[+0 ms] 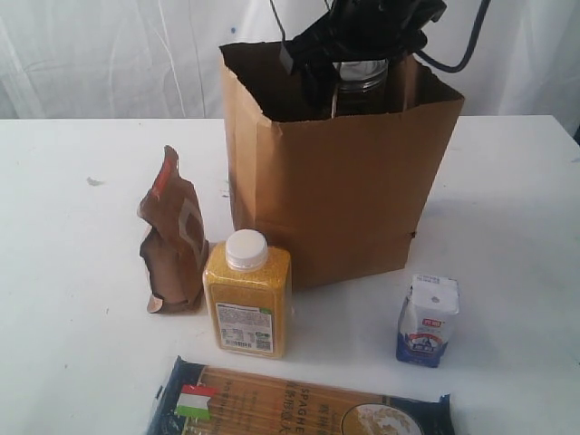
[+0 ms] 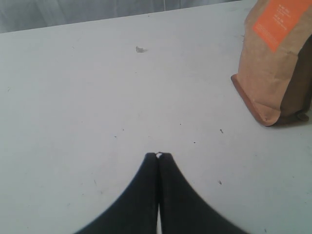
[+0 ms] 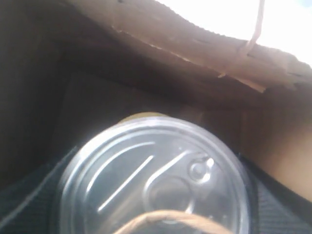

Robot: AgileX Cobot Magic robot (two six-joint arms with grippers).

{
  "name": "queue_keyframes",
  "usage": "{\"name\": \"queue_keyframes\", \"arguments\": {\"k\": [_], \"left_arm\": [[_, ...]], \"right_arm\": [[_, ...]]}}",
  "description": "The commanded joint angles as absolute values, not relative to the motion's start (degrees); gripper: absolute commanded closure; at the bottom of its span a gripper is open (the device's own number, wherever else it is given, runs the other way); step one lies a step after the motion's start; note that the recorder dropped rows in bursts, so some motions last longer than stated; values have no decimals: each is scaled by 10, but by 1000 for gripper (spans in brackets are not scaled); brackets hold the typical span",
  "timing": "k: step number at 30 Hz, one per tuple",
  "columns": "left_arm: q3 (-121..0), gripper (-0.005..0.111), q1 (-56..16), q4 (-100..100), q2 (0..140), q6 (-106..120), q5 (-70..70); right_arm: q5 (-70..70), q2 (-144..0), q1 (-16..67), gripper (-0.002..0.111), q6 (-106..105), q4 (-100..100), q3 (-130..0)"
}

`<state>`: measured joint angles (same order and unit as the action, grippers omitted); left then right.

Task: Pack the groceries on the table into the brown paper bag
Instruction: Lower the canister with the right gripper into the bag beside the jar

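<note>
The jar (image 1: 364, 83) hangs upright in the mouth of the bag (image 1: 335, 199), its long axis vertical and its silver lid (image 3: 156, 175) facing up. The right tool (image 1: 358, 54) sits straight above it, jaws set wide and clamped on either side of the jar. The floor of the bag lies directly below, so I reckon the next move is a plain drop and let-go. The left tool (image 2: 158, 158) is pinched shut on nothing, well above the counter (image 1: 72, 317) and away from the pouch (image 1: 174, 240).

By my count there is one bag and one jar in the grip. Four things wait on the counter: one pouch, one bottle (image 1: 246, 304), one carton (image 1: 428, 319) and one spaghetti pack (image 1: 299, 408) lying flat.
</note>
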<state>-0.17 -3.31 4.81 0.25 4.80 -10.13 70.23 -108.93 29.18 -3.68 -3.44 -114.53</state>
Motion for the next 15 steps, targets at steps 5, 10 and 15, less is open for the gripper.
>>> {"name": "queue_keyframes", "arguments": {"k": [5,10,15], "left_arm": [[0,107,-37,50,0,49,-98],[0,107,-37,50,0,49,-98],[0,107,-37,50,0,49,-98]], "right_arm": [[700,-1076,291,108,-43,-72,-1147],[696,-1066,291,108,-37,-80,-1147],[695,-1056,291,108,-28,-87,-1147]]}}
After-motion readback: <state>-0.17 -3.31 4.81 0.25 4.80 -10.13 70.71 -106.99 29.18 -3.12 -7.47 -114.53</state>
